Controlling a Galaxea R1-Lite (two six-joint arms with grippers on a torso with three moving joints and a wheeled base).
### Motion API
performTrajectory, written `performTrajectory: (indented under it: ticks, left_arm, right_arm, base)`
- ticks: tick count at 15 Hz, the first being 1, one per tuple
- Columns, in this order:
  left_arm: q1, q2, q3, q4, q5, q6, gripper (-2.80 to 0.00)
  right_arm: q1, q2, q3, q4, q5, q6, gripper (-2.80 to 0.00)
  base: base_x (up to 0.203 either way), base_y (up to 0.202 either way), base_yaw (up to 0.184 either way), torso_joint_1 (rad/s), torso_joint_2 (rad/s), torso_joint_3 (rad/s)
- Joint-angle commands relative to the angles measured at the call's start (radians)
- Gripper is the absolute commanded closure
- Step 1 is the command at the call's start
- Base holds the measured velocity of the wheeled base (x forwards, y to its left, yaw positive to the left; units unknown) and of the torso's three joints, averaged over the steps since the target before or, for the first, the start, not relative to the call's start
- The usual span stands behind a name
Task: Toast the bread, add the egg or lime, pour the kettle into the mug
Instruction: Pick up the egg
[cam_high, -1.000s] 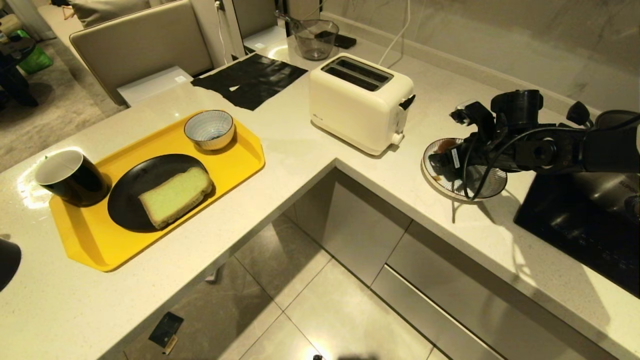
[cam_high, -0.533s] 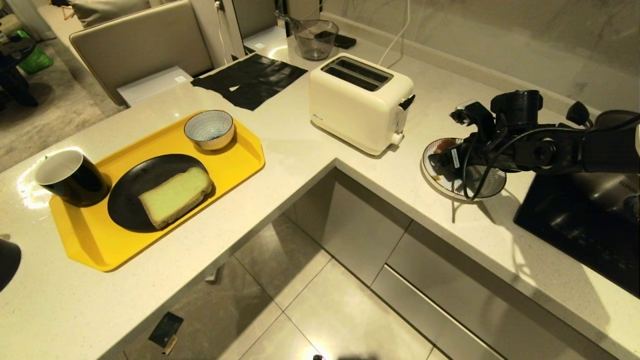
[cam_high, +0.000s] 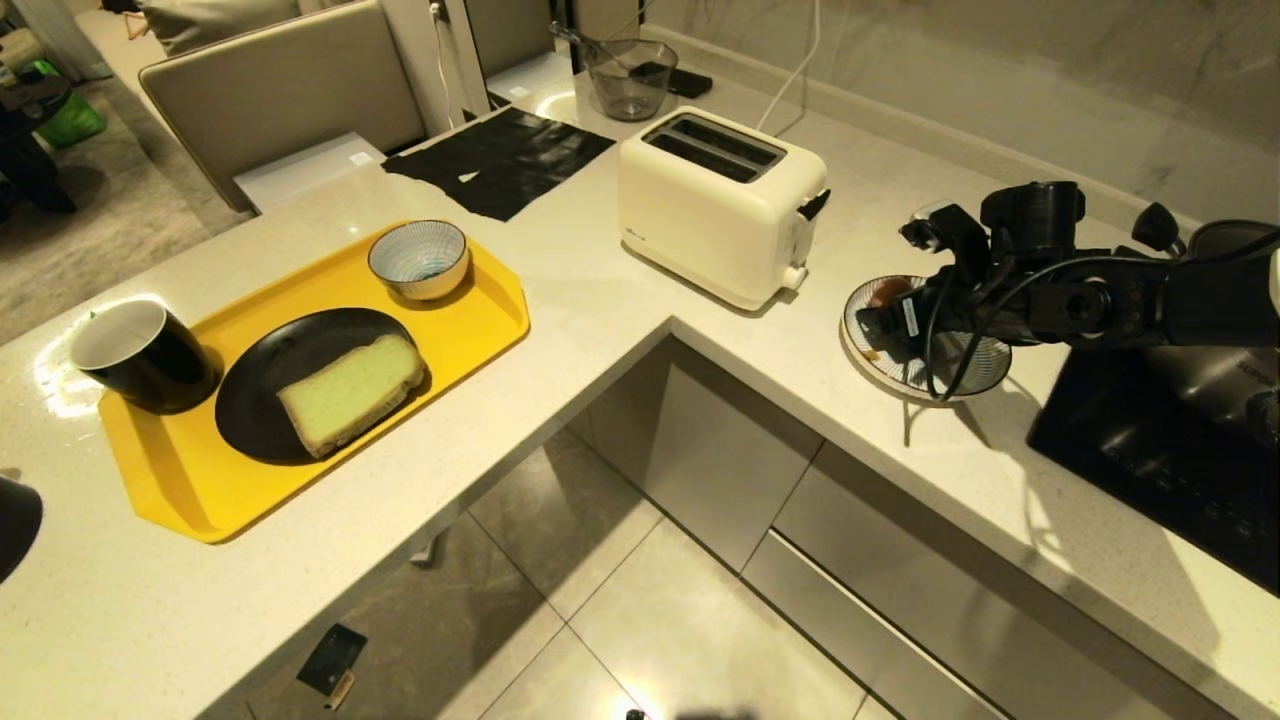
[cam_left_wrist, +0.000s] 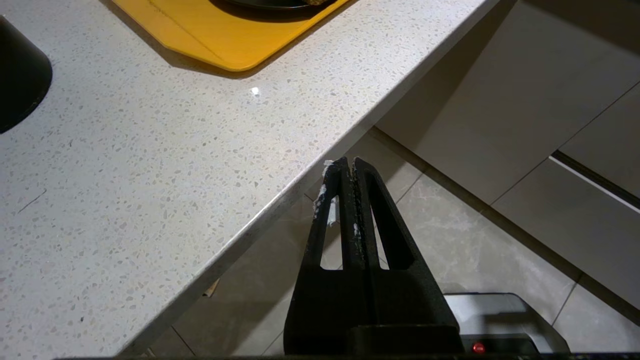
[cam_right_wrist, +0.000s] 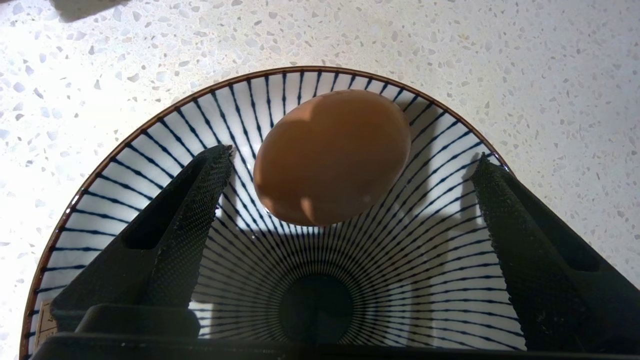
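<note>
The light-brown egg (cam_right_wrist: 332, 156) lies in a blue-and-white striped dish (cam_right_wrist: 125, 165) on the right counter, and my right gripper (cam_right_wrist: 352, 155) hangs open just above it, one finger on each side, not touching. In the head view the arm covers most of that dish (cam_high: 960, 375). The green-faced bread (cam_high: 350, 392) lies on a black plate (cam_high: 260, 400) on the yellow tray (cam_high: 200, 490), with the black mug (cam_high: 140, 355) at the tray's left corner. My left gripper (cam_left_wrist: 348, 162) is shut and empty, parked above the counter edge. A black rounded body (cam_high: 15, 525) shows partly at far left; I cannot tell whether it is the kettle.
A cream two-slot toaster (cam_high: 715, 205) stands between tray and dish. A striped bowl (cam_high: 418, 258) sits on the tray's far corner. A black hob (cam_high: 1160, 450) with a steel pot (cam_high: 1230, 380) lies right of the dish. A black mat (cam_high: 500, 155) and a glass jug (cam_high: 630, 75) are at the back.
</note>
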Motion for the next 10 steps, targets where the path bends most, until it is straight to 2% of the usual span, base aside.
performTrajectory:
  ticks: [1,5,6,7,10]
  left_arm:
    - [0.001,0.001,0.000,0.000,0.001,0.000,0.00]
    - [0.000,0.001,0.000,0.000,0.001,0.000,0.00]
    - [0.000,0.001,0.000,0.000,0.001,0.000,0.00]
    - [0.000,0.001,0.000,0.000,0.001,0.000,0.00]
    - [0.001,0.001,0.000,0.000,0.001,0.000,0.00]
  right_arm:
    - [0.000,0.007,-0.002,-0.001,0.001,-0.001,-2.80]
    - [-0.002,0.007,-0.004,-0.001,0.001,-0.001,-2.80]
    - [-0.002,0.007,-0.004,-0.001,0.001,-0.001,-2.66]
    - [-0.001,0.009,-0.004,-0.001,0.001,-0.001,0.00]
    - [-0.001,0.007,-0.005,-0.002,0.004,-0.001,0.00]
  base:
    - [0.000,0.000,0.000,0.000,0.00,0.000]
    - [0.000,0.000,0.000,0.000,0.00,0.000]
    - [0.000,0.000,0.000,0.000,0.00,0.000]
    - [0.000,0.000,0.000,0.000,0.00,0.000]
    - [0.000,0.000,0.000,0.000,0.00,0.000]
